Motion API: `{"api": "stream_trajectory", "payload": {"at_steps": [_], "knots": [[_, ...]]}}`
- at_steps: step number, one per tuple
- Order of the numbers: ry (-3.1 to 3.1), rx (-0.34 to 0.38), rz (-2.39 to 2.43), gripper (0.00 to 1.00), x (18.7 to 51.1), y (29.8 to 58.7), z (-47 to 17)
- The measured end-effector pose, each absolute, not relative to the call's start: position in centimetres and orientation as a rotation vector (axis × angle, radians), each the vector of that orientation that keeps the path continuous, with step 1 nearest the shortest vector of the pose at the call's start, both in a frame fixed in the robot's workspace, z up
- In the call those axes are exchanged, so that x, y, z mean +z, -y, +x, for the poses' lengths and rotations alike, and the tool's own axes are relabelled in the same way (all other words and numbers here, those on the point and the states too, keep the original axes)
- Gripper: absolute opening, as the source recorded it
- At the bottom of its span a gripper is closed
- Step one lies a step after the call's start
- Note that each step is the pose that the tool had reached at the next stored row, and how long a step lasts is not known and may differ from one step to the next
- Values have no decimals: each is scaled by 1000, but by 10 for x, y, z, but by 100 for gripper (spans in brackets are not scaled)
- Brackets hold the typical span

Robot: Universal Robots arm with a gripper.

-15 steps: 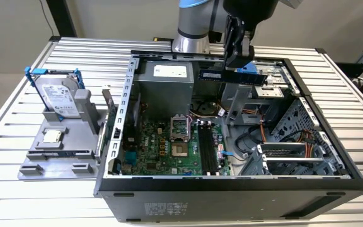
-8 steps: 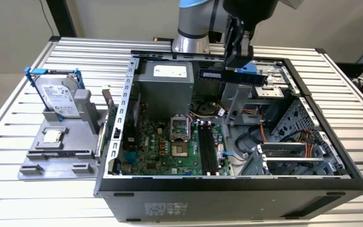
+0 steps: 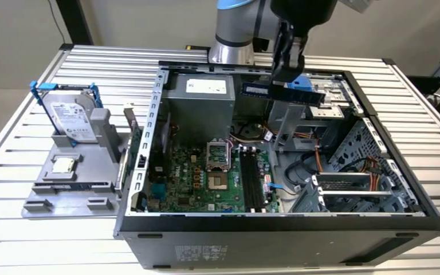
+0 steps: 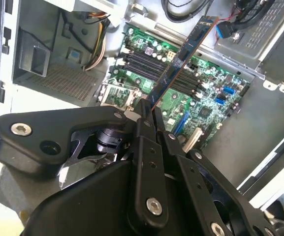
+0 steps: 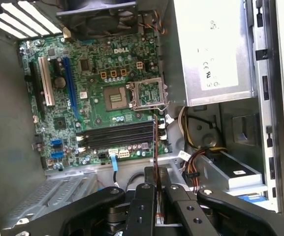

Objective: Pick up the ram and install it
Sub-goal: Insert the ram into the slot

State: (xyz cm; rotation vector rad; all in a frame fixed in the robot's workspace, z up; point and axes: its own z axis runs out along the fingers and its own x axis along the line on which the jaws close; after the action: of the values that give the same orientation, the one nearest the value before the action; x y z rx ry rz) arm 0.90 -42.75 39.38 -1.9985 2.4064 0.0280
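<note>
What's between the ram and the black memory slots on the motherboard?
Nothing but open air; the exterior view shows the ram held above the slots.

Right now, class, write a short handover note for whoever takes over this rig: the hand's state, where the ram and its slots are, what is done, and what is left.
Hand: shut on the ram, which it holds roughly level in the air over the open case.
Slots: the black slots on the motherboard lie below the ram and look empty in both wrist views.
Done: the ram is picked up and is over the case.
Left: the ram is not yet seated in a slot.
</note>
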Motion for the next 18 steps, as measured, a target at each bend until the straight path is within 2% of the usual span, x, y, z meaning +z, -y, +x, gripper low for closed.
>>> {"api": "stream_trajectory", "payload": {"at_steps": [18], "knots": [[-2495, 27, -1885, 0, 394, 428, 10]]}}
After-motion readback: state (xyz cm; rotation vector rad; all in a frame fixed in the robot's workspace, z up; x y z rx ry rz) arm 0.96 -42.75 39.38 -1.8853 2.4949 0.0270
